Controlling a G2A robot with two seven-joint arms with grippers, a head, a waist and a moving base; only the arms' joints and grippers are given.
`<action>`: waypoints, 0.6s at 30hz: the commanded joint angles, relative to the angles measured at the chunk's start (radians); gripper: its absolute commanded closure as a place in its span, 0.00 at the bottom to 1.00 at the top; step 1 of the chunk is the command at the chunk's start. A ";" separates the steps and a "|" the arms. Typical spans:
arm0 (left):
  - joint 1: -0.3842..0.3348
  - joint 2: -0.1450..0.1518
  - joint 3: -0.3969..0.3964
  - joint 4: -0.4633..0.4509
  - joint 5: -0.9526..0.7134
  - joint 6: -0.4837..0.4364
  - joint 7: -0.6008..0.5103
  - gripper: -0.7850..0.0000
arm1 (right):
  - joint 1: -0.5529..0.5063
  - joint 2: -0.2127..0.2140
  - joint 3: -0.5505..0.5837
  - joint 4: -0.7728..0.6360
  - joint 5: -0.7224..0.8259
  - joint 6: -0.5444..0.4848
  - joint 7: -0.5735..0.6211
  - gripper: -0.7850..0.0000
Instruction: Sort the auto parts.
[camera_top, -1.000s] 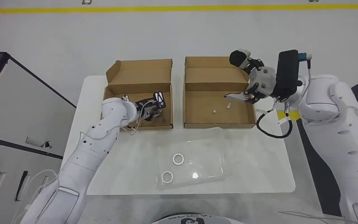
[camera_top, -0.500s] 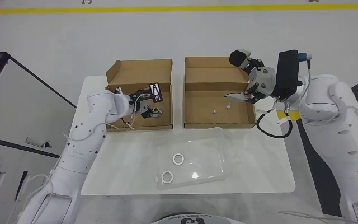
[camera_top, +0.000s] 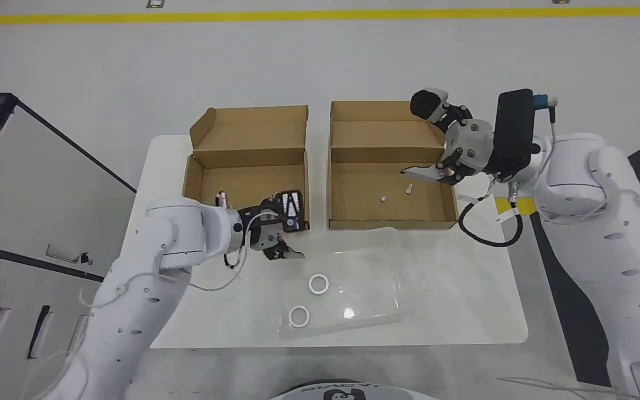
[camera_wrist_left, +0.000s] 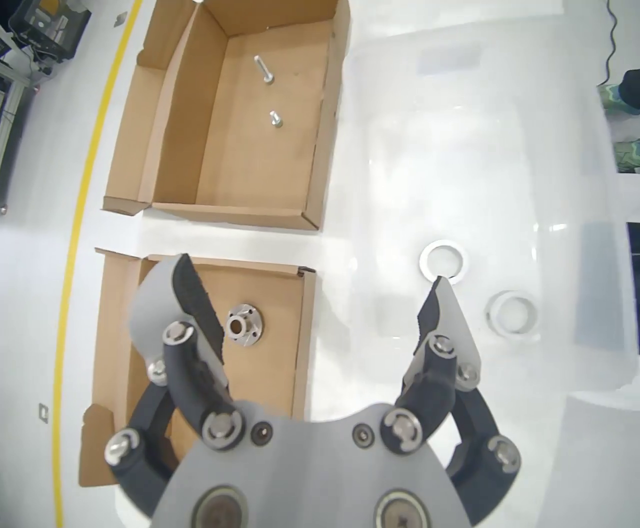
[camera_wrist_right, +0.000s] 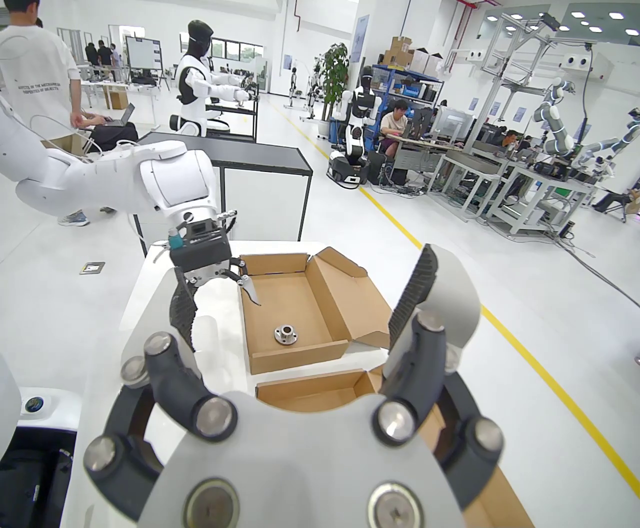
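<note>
White table (camera_top: 470, 300), rounded corners, on pale glossy floor. Yellow floor line (camera_top: 320, 15) running past table's far side. Black-topped bench (camera_wrist_right: 240, 150) near table; small metal floor plate (camera_wrist_right: 92, 268) on floor beside it. Farther back in hall: humanoid robot (camera_wrist_right: 192, 95) standing at desk, second humanoid (camera_wrist_right: 356, 117) next to potted plant (camera_wrist_right: 334, 65), whiteboard (camera_wrist_right: 144, 54), aluminium frame rig (camera_wrist_right: 520, 75) above workbenches.

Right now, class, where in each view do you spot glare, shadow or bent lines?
Top view: the clear sheet glints faintly on the table. Left wrist view: the straight yellow line bows, and pale reflections lie on the clear sheet beside the rings. Right wrist view: that line runs almost straight.
</note>
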 joint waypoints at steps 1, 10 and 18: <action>0.017 0.014 0.013 -0.025 -0.039 0.028 -0.028 0.00 | 0.000 0.000 0.000 0.000 0.000 0.000 0.000 0.00; 0.037 0.068 0.075 -0.060 -0.139 0.108 -0.107 0.00 | 0.000 0.000 0.000 0.000 0.000 0.000 0.000 0.00; 0.035 0.115 0.139 -0.070 -0.193 0.158 -0.157 0.00 | 0.000 0.000 0.000 0.000 0.000 0.000 0.000 0.00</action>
